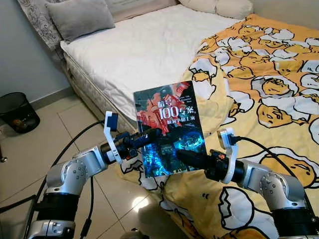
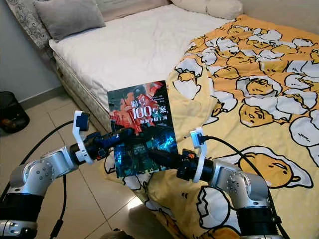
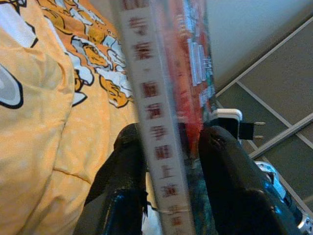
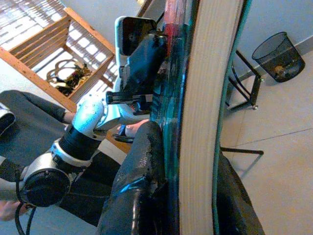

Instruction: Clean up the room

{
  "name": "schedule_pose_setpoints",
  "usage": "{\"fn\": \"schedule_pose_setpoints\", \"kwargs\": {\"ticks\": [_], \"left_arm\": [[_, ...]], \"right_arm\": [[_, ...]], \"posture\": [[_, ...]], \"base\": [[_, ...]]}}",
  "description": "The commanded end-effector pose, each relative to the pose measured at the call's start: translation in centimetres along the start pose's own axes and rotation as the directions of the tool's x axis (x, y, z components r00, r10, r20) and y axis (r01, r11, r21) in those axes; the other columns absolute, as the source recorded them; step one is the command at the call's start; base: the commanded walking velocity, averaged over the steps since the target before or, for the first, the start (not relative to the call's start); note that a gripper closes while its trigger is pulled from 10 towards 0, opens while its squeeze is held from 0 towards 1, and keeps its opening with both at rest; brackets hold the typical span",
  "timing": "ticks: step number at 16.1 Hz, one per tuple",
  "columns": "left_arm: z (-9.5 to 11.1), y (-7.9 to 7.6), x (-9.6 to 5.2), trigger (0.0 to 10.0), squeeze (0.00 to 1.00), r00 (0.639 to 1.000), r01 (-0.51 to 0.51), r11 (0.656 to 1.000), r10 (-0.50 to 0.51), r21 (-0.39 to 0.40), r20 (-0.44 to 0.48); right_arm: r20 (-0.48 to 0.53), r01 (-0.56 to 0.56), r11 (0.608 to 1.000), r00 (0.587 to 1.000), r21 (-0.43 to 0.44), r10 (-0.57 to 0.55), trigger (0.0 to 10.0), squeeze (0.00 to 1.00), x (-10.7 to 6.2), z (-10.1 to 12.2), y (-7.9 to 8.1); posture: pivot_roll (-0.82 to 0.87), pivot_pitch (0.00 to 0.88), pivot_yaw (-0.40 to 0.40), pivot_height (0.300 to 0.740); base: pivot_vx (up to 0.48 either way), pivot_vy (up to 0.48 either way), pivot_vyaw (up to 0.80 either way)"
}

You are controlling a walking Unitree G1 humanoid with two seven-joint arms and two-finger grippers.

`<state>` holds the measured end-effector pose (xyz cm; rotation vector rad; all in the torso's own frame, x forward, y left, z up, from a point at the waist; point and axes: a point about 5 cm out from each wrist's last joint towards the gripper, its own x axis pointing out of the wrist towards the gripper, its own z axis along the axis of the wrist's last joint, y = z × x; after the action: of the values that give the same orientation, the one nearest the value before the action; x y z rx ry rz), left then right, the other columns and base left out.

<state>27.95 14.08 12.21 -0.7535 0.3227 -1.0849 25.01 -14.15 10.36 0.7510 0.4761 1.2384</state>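
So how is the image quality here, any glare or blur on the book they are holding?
Left eye view: sharp overall; the book has blue glare on its glossy lower cover, between the left gripper and right gripper. Left wrist view: spine text soft, too close. Right wrist view: page edge bright, fingers dark.

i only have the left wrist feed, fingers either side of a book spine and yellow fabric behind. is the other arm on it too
Observer: Yes. The right gripper is shut on the book at its lower right edge, opposite the left gripper.
Operator: is it lying on the bed or lifted
Observer: Lifted. It stands upright between the two grippers, front cover toward the head camera, at the bed's corner, in front of the yellow duvet.
Operator: any bin nearby
Observer: A black mesh wastebasket stands on the tiled floor to the robot's left, by the wall.
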Motion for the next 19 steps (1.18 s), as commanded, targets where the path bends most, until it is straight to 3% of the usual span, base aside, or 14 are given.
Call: {"fn": "schedule_pose_setpoints", "kwargs": {"ticks": [1, 2, 3, 4, 5, 9, 10, 11, 14, 15, 16, 17, 18, 19], "left_arm": [[0.3, -0.4, -0.3, 0.0, 0.0, 1.0, 0.005, 1.0, -0.005, 0.018, 0.001], [0.2, -0.4, -0.4, 0.0, 0.0, 1.0, -0.003, 1.0, 0.003, 0.008, 0.0], [0.2, -0.5, -0.5, 0.0, 0.0, 1.0, -0.006, 1.0, 0.006, 0.004, 0.0], [0.2, -0.5, -0.5, 0.0, 0.0, 1.0, -0.005, 1.0, 0.005, 0.005, 0.001], [0.2, -0.8, -0.6, 0.0, 0.0, 1.0, -0.001, 1.0, 0.001, 0.006, 0.004], [0.2, -1.0, -0.5, 0.0, 0.0, 1.0, 0.0, 1.0, 0.0, 0.011, 0.008], [0.3, -1.0, -0.5, 0.0, 0.0, 1.0, -0.002, 1.0, 0.002, 0.012, 0.009], [0.3, -1.0, -0.5, 0.0, 0.0, 1.0, -0.004, 1.0, 0.004, 0.014, 0.012], [1.7, -1.0, -0.8, 0.0, 0.0, 0.994, -0.09, 0.99, 0.083, 0.108, 0.07], [2.7, -1.0, -1.1, 0.0, 0.0, 0.983, -0.172, 0.965, 0.155, 0.197, 0.098], [3.1, -1.1, -1.3, 0.0, 0.0, 0.977, -0.208, 0.948, 0.188, 0.242, 0.103], [3.2, -1.2, -1.4, 0.0, 0.0, 0.975, -0.218, 0.941, 0.197, 0.257, 0.105], [3.9, -0.8, -1.7, 0.0, 0.0, 0.944, -0.331, 0.877, 0.307, 0.349, 0.122], [4.5, -0.5, -2.0, 0.0, 0.0, 0.901, -0.432, 0.797, 0.401, 0.422, 0.166]], "right_arm": [[0.008, -0.037, 0.998, 0.999, -0.047, 0.038, 0.0, 0.0, 0.4, 1.0, 0.4], [0.007, -0.031, 0.998, 0.999, -0.047, 0.032, 0.0, 0.0, 0.5, 1.0, 0.3], [0.005, -0.03, 0.998, 1.0, -0.048, 0.03, 3.3, 0.0, 0.5, 1.0, 0.2], [0.003, -0.028, 0.998, 1.0, -0.05, 0.029, 3.9, 0.0, 0.5, 0.9, 0.2], [0.003, -0.018, 0.998, 1.0, -0.062, 0.018, 10.0, 0.0, 0.6, 0.9, 0.1], [0.008, -0.011, 0.999, 1.0, -0.052, 0.011, 10.0, 0.03, 0.8, 0.9, -0.1], [0.009, 0.0, 0.999, 1.0, -0.052, 0.0, 10.0, 0.8, 0.8, 1.0, -0.3], [0.013, 0.006, 0.999, 1.0, -0.048, -0.006, 10.0, 1.0, 0.8, 1.0, -0.3], [0.147, 0.191, 0.98, 0.972, -0.057, -0.181, 10.0, 1.0, -0.7, 2.1, -2.0], [0.283, 0.335, 0.942, 0.907, -0.034, -0.312, 10.0, 1.0, -2.3, 3.0, -3.1], [0.35, 0.433, 0.901, 0.849, -0.031, -0.396, 10.0, 1.0, -3.2, 3.3, -3.7], [0.372, 0.467, 0.884, 0.825, -0.029, -0.424, 10.0, 1.0, -3.5, 3.4, -3.9], [0.448, 0.564, 0.825, 0.733, 0.02, -0.512, 10.0, 1.0, -5.0, 3.6, -4.6], [0.475, 0.606, 0.795, 0.687, 0.042, -0.549, 10.0, 1.0, -5.6, 3.5, -4.7]], "posture": [[-0.04, 0.0, 0.041, 0.74], [-0.04, 0.0, 0.042, 0.74], [-0.04, 0.0, 0.042, 0.74], [-0.04, 0.0, 0.043, 0.74], [-0.04, 0.0, 0.042, 0.74], [-0.04, 0.0, 0.043, 0.74], [-0.04, 0.0, 0.043, 0.74], [-0.04, 0.0, 0.042, 0.74], [-0.04, 0.0, 0.042, 0.74], [-0.04, 0.0, 0.044, 0.74], [-0.05, 0.0, 0.045, 0.74], [-0.05, 0.0, 0.045, 0.74], [-0.05, 0.0, 0.045, 0.74], [-0.05, 0.0, 0.048, 0.74]], "base": [[0.0, 0.0, 0.0], [0.0, 0.0, 0.0], [0.0, 0.0, 0.0], [0.0, 0.0, 0.0], [0.0, 0.0, 0.0], [0.0, 0.0, 0.0], [0.0, 0.0, 0.0], [0.0, 0.0, 0.0], [0.0, 0.0, 0.0], [0.0, 0.0, 0.0], [0.0, 0.0, 0.0], [0.0, 0.0, 0.0], [0.0, 0.0, 0.0], [0.0, 0.0, 0.0]]}}
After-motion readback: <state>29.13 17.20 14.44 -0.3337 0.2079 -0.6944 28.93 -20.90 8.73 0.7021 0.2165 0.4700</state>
